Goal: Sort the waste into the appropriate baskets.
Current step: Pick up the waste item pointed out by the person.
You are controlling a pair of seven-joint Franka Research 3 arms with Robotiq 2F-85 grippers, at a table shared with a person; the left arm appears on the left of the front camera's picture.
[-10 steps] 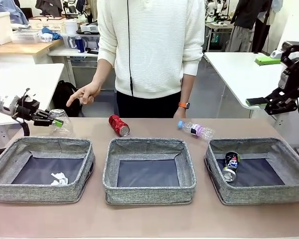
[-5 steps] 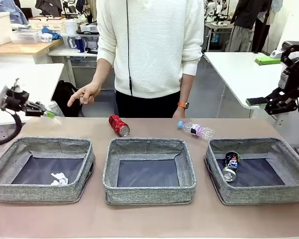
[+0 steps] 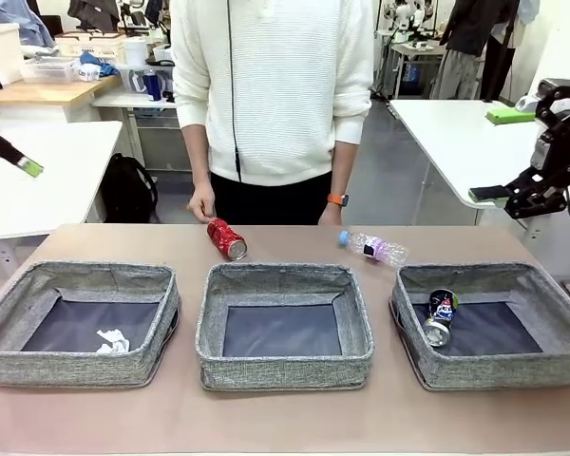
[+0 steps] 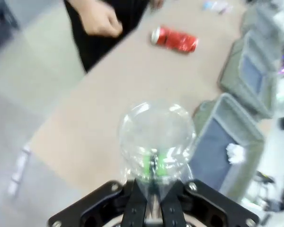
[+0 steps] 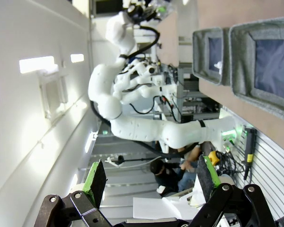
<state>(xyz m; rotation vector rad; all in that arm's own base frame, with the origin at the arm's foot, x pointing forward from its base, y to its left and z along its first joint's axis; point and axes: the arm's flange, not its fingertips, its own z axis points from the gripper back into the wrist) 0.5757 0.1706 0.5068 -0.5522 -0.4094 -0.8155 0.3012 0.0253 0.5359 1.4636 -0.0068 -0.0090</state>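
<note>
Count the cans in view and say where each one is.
2. The red can lies on the table behind the middle basket; the dark can lies inside the right basket.

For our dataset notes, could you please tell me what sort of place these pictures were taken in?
Probably a robotics lab or workshop: the right gripper hangs open beside the table, white workbenches stand around, and plastic crates sit on a wooden bench at the back.

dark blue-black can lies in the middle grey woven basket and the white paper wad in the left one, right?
No: the front view shows the dark blue-black can in the right grey woven basket. The white paper wad is in the left basket.
</note>
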